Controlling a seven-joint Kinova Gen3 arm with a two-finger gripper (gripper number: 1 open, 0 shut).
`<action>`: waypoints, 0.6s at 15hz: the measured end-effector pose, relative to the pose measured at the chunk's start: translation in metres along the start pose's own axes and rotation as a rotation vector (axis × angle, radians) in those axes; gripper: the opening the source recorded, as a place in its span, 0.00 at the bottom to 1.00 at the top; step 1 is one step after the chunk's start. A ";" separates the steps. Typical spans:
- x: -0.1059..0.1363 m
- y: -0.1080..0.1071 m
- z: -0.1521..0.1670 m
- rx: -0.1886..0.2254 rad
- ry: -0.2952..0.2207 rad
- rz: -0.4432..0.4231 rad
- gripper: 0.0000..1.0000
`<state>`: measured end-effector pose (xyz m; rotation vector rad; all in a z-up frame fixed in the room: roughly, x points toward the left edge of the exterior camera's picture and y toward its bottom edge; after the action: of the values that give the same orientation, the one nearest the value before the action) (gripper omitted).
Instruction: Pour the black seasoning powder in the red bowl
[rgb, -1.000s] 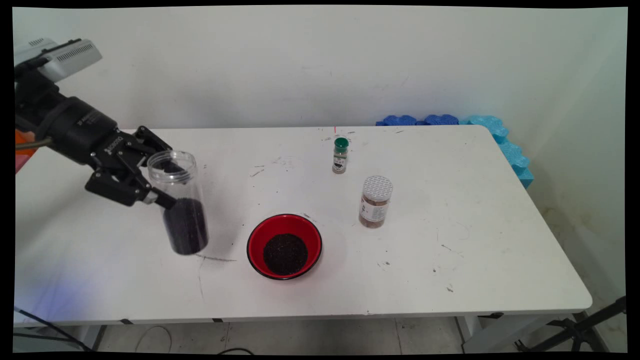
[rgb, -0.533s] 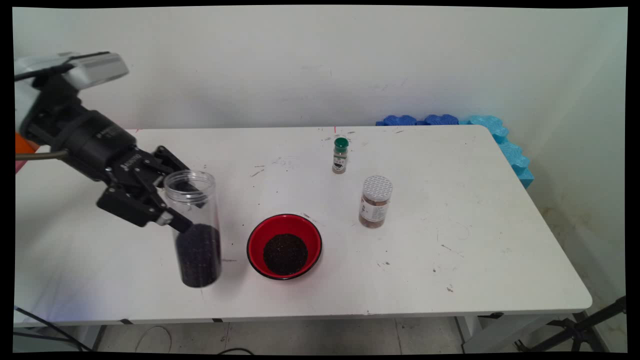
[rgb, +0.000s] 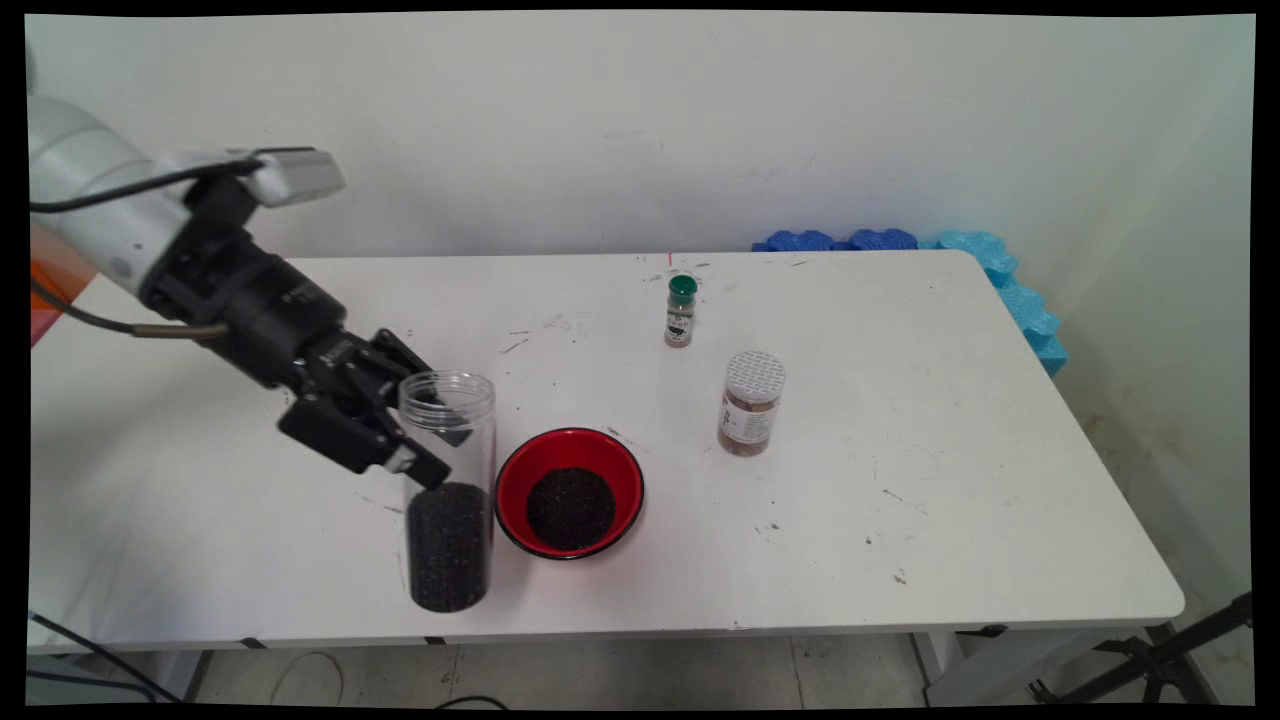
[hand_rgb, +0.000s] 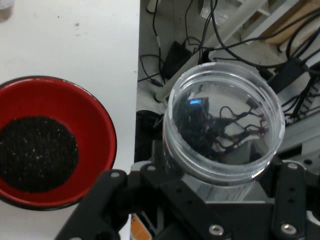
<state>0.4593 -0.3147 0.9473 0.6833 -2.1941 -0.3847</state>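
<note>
Main view: hand (rgb: 425, 440) clamped on a clear open-topped jar (rgb: 449, 490), upright, lower half filled with dark grains, just left of the red bowl (rgb: 569, 492) of the same dark grains near the desk's (rgb: 900, 480) front edge; a silver-lidded jar (rgb: 750, 403) stands right of the bowl, and a small green-capped bottle (rgb: 680, 311) behind it toward the wall. Hand view: jar's open mouth (hand_rgb: 226, 128) fills the middle, gripped from both sides by the black fingers (hand_rgb: 110, 200), with the bowl (hand_rgb: 52, 140) at left on the desk.
</note>
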 end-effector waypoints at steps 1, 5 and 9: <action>0.000 -0.004 0.005 -0.007 0.002 -0.037 0.00; 0.001 -0.016 0.021 -0.043 0.004 -0.171 0.00; 0.000 -0.030 0.034 -0.062 0.018 -0.329 0.00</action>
<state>0.4438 -0.3374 0.9111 1.0120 -2.0445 -0.6082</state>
